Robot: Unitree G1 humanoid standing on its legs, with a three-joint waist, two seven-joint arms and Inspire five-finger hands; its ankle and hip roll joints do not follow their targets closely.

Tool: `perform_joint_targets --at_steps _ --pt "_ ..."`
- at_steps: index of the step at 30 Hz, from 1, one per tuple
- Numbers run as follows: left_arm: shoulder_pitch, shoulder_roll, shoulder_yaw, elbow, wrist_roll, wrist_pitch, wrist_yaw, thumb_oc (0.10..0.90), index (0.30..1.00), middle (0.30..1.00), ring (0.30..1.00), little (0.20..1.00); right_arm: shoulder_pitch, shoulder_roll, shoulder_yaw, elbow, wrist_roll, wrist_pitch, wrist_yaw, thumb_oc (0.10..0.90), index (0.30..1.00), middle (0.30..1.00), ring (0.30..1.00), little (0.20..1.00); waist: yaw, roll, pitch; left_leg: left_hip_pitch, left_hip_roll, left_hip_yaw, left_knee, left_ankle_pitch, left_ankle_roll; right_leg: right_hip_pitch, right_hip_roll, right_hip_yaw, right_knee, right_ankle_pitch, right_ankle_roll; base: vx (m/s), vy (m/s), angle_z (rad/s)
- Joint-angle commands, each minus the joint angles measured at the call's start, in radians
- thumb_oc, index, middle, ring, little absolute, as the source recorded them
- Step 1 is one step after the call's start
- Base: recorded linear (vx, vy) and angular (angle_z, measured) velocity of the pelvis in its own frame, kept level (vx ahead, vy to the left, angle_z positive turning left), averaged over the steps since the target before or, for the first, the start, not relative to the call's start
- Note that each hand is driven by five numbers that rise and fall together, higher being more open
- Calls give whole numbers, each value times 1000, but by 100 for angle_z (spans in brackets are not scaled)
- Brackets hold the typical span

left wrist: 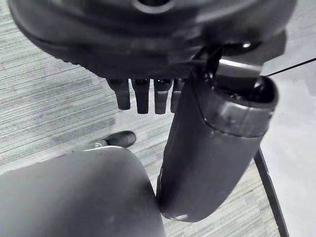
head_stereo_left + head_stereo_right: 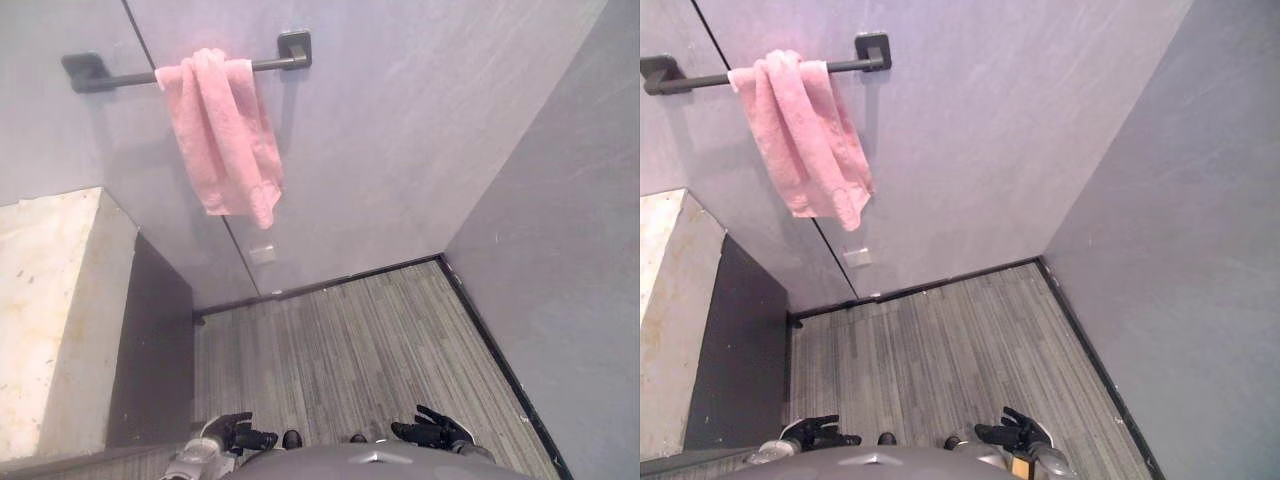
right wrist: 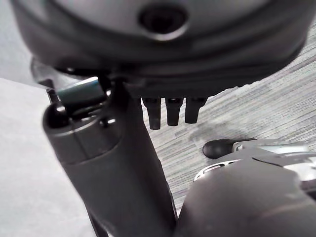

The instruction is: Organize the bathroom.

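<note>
Hanging on the rail, pink towel well above both relaxed, empty hands

A pink towel hangs over a dark bar fixed to the grey wall, draped near the bar's middle. It is bunched at the top and falls in loose folds, its lower edge uneven, 1 corner reaching lowest. It hangs well above the striped floor.
</note>
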Motion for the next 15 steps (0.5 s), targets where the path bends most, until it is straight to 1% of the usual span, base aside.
perform_joint_targets --at_steps 1,4,13,15 --pt "-50 -18 -23 62 27 -11 -12 800 900 900 900 900 -40 -19 5 21 -9 -27 1 800 900 900 900 900 12 13 -10 4 -50 57 -1 -50 28 -70 9 -21 45 22 95 0 0 0" --pt "-49 -18 -16 61 6 -2 -7 800 900 900 900 900 -39 -17 7 21 -2 -28 1 800 900 900 900 900 14 12 -7 6 -51 56 -1 -52 28 -67 8 -24 42 22 96 0 0 0" --pt "-51 -19 -21 62 30 -7 14 800 900 900 900 900 -40 -13 9 15 6 -32 -8 800 900 900 900 900 16 10 -7 6 -50 53 -1 -52 30 -66 10 -26 45 19 94 0 0 0" --pt "-56 -19 -22 64 39 1 18 800 900 900 900 900 -40 -14 9 15 3 -34 -6 800 900 900 900 900 15 7 -9 6 -49 56 -1 -52 29 -66 11 -25 43 21 94 0 0 0"
